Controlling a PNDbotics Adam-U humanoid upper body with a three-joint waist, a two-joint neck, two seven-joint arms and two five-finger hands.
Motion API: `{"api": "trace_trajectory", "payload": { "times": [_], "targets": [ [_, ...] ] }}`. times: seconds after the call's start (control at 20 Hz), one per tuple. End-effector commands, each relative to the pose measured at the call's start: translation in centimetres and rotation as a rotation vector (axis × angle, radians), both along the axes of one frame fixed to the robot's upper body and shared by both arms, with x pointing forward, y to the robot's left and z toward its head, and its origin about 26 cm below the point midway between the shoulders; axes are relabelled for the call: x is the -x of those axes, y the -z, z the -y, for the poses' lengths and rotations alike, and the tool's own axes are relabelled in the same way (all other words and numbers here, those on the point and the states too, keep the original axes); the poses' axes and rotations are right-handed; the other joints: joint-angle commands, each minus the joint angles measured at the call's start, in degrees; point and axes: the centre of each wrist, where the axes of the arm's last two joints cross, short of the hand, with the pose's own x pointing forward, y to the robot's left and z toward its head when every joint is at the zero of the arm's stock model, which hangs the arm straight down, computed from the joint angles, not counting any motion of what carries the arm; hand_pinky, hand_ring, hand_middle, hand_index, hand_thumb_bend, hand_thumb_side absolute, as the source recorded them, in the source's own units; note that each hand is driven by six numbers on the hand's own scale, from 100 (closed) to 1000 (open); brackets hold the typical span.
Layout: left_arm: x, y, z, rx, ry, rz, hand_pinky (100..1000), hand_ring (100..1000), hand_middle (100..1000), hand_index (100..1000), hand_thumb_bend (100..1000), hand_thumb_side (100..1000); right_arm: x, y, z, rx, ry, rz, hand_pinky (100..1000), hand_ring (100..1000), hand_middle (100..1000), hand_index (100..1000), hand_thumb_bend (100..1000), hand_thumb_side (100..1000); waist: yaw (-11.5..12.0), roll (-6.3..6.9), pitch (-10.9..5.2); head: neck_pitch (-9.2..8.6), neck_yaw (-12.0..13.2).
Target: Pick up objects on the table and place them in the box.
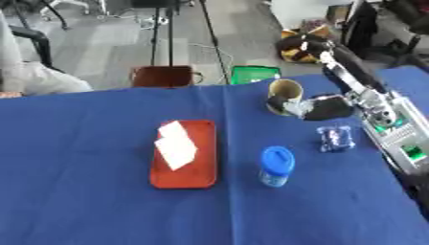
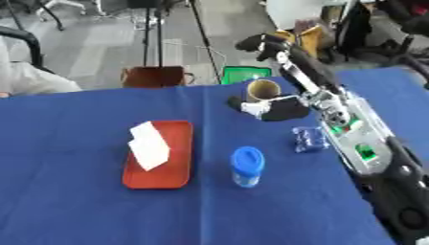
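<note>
Blue cloth [image 1: 84, 191] over the whole table. Red tray [image 1: 186, 162] near the middle, with white folded paper [image 1: 175, 143] lying on top of it. Small jar with a blue lid [image 1: 276, 166] standing upright just beside the tray, at 3 o'clock from it. Little blue and clear packet [image 1: 336, 139] lying flat on the cloth, at 1 o'clock from the jar. Tan cup [image 1: 285, 91] standing upright at 12 o'clock from the jar, near the far edge of the table.

Right hand [image 1: 322, 107] reaching in from the right side, held in the air well above the table. Fingers well above the cup, not touching it. Right arm [image 1: 394, 129] raised in the air above the cloth at 3 o'clock from the packet.

Brown box [image 1: 164, 76] past the far edge of the table, at 12 o'clock from the tray. Green bin [image 1: 254, 74] at 3 o'clock from that box, just behind the cup.
</note>
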Motion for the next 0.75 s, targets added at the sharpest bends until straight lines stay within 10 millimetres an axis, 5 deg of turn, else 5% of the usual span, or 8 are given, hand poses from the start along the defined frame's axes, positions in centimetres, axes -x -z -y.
{"api": "trace_trajectory", "payload": {
  "times": [0.05,0.75],
  "targets": [
    [0.4,-0.6,-0.5,-0.014,-0.030,0.023,509,701,689,805,720,644,1.1,-1.6,2.1,-0.015,0.032,0.015,730,848,819,881,518,437,0.33,0.06,-1.01,0.56,-0.44],
    [0.5,-0.5,-0.7,-0.011,-0.042,0.025,508,701,689,805,719,643,3.0,-1.5,5.2,-0.114,0.083,-0.050,723,844,808,879,490,440,2.49,0.84,-0.65,0.12,-1.45]
  ]
}}
